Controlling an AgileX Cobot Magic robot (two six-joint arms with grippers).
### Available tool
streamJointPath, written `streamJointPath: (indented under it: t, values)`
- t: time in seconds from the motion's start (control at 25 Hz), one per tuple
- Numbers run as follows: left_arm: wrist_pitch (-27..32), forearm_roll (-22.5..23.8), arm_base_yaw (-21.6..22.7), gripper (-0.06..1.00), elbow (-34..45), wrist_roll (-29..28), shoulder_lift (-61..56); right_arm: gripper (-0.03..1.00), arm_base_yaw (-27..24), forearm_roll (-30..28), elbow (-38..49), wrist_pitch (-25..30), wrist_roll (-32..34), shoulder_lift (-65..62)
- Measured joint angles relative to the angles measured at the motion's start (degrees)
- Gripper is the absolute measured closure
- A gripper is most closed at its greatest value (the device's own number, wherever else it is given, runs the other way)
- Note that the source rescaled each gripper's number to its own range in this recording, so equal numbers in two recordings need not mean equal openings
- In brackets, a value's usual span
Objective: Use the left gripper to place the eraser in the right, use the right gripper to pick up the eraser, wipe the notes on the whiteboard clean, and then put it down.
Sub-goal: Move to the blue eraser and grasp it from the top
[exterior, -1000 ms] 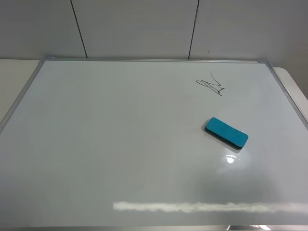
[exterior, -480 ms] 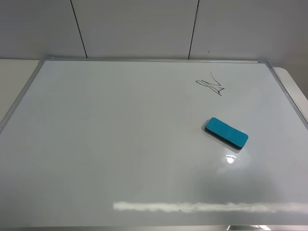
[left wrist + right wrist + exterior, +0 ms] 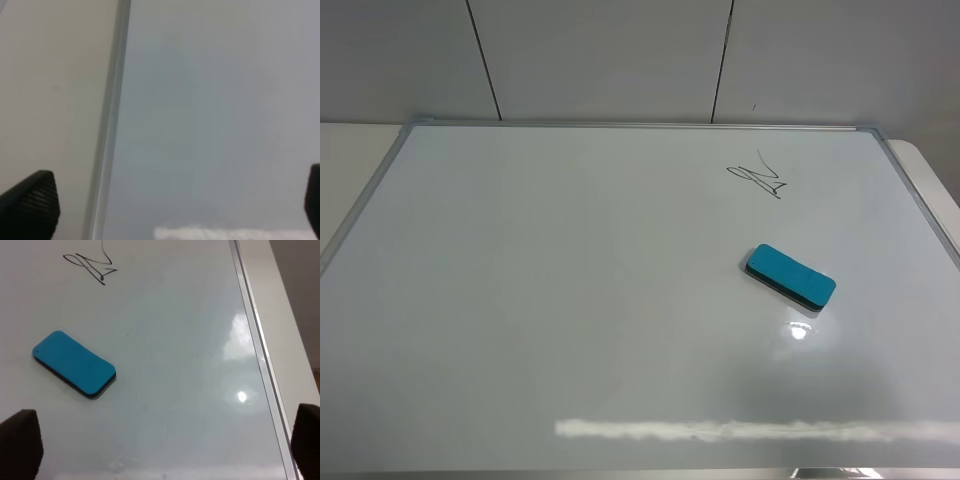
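Observation:
The teal-blue eraser (image 3: 790,275) lies flat on the right half of the whiteboard (image 3: 570,280), a little in front of the black notes (image 3: 760,178). Neither arm shows in the exterior high view. In the right wrist view the eraser (image 3: 75,365) and the notes (image 3: 92,267) lie ahead of my right gripper (image 3: 162,445), which is open and empty, its fingertips (image 3: 20,442) wide apart. In the left wrist view my left gripper (image 3: 172,210) is open and empty above the whiteboard's left edge (image 3: 112,125). The eraser is out of that view.
The whiteboard's silver frame (image 3: 640,125) runs along the back and its right side (image 3: 255,340). A cream table surface (image 3: 50,90) lies beyond the left frame. A grey panelled wall (image 3: 600,55) stands behind. Glare spots (image 3: 798,330) sit near the eraser.

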State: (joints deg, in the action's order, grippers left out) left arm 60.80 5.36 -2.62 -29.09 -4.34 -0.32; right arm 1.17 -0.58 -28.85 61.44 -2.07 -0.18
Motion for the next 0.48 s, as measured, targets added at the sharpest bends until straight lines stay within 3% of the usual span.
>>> streamJointPath:
  t: [0.48]
  values:
    - [0.00,0.00,0.00,-0.06,0.00,0.00,0.00,-0.03,0.00,-0.35,0.00,0.00,1.55,0.00]
